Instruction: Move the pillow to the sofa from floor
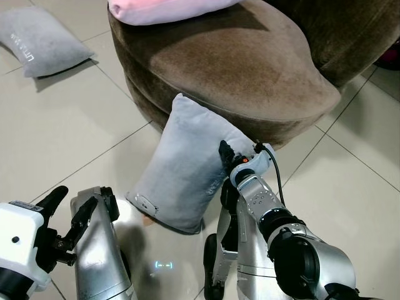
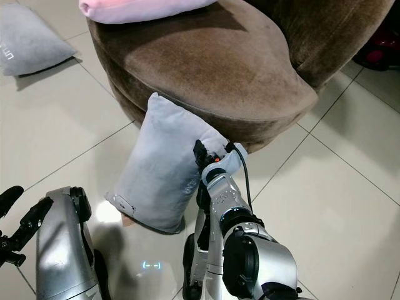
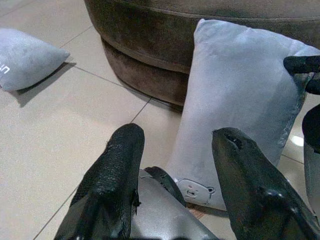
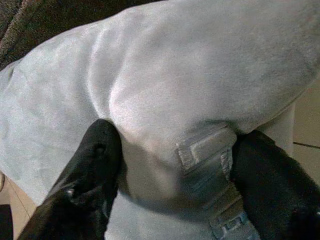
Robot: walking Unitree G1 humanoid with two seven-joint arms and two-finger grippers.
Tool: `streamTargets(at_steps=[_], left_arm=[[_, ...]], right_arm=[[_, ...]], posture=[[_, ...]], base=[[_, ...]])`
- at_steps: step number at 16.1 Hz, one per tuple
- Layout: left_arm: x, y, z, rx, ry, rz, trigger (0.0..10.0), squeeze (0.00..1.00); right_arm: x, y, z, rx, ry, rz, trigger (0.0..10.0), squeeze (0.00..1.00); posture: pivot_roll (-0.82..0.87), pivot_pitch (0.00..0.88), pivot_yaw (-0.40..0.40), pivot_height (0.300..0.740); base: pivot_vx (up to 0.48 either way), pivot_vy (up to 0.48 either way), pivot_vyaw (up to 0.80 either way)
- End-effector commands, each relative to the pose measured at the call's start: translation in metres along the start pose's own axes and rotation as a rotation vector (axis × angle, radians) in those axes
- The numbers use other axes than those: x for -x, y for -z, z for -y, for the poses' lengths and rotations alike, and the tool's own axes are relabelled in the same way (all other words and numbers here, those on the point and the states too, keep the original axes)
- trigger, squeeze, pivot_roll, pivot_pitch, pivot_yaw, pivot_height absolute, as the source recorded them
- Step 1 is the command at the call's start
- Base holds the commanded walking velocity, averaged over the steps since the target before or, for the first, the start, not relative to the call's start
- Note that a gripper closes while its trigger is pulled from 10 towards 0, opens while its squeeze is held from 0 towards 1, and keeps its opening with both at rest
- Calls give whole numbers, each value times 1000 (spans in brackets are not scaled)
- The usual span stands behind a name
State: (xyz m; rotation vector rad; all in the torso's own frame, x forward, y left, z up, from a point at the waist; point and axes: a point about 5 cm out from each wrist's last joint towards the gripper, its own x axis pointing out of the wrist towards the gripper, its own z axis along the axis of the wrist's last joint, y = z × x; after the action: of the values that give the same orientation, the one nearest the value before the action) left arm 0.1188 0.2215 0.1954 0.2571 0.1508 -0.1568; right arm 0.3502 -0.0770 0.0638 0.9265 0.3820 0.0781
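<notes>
— Right gripper?
— Pinching the grey pillow at its right edge, one black finger on each side of a bunched fold of fabric, beside the embroidered lettering.

— And the pillow itself?
— Standing on end on the tiled floor, tilted, top corner leaning against the base of the brown sofa. Small bear label near the bottom corner.

— Left gripper?
— Held low at the robot's left, fingers spread apart, nothing between them. Pointed toward the pillow, not touching it.

— Anything else around?
— Second grey pillow lying flat on the tiles, well apart to the left. Pink cushion resting on the sofa seat at the back. Something red on the floor at the far right, too cut off to identify.
</notes>
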Motion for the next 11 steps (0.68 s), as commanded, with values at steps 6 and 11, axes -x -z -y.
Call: streamTargets(at_steps=[6, 11], left_arm=[[3, 0, 8, -2, 48, -10, 10000, 4], [28, 19, 33, 218, 369, -188, 10000, 12]], right_arm=[[-3, 31, -30, -27, -70, -78, 0, 0], [-3, 29, -31, -26, -75, -72, 0, 0]], posture=[[94, 272, -172, 391], [91, 272, -173, 391]], base=[[0, 0, 0], [0, 0, 0]])
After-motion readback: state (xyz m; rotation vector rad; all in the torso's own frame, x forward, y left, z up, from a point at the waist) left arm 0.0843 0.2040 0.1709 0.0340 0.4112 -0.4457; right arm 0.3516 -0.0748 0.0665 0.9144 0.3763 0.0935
